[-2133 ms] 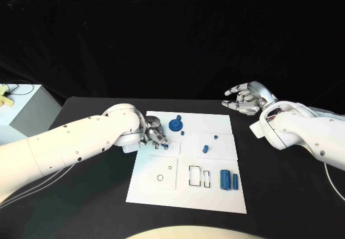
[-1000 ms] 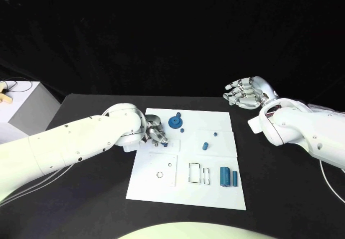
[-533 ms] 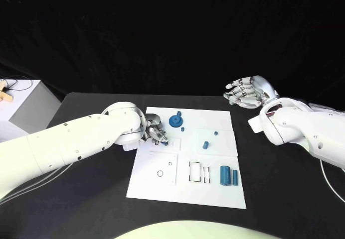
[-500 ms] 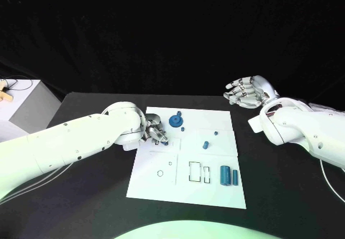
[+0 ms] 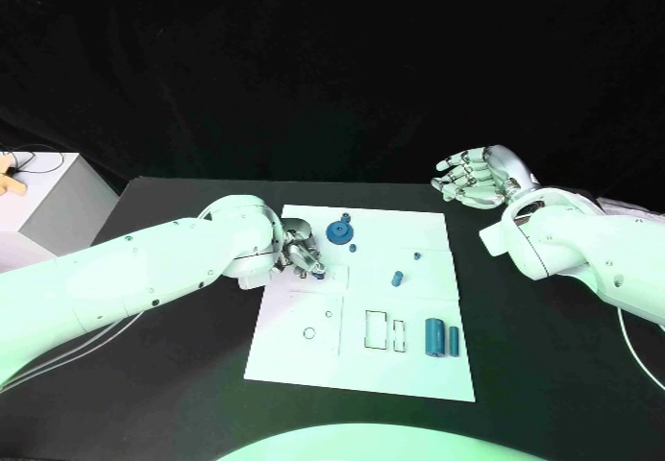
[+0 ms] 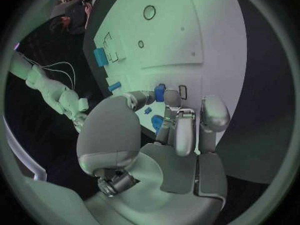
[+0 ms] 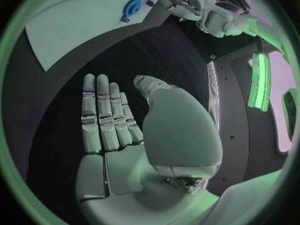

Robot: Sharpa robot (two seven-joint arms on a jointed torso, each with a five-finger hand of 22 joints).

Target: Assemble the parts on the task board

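A white task board (image 5: 363,336) lies in the middle of a black table (image 5: 554,365), with small blue parts spread over it; judging by this, assembly is at an early stage; a blue gear (image 5: 338,231) sits at the far edge, a small peg (image 5: 397,279) near the centre, two cylinders (image 5: 442,336) on the near right beside empty outlined slots. The left hand (image 5: 300,257) is held above the board's left side, fingertips pinching a small blue part (image 6: 160,92); the right hand (image 5: 471,179) hovers off the far right corner, fingers spread, holding nothing.
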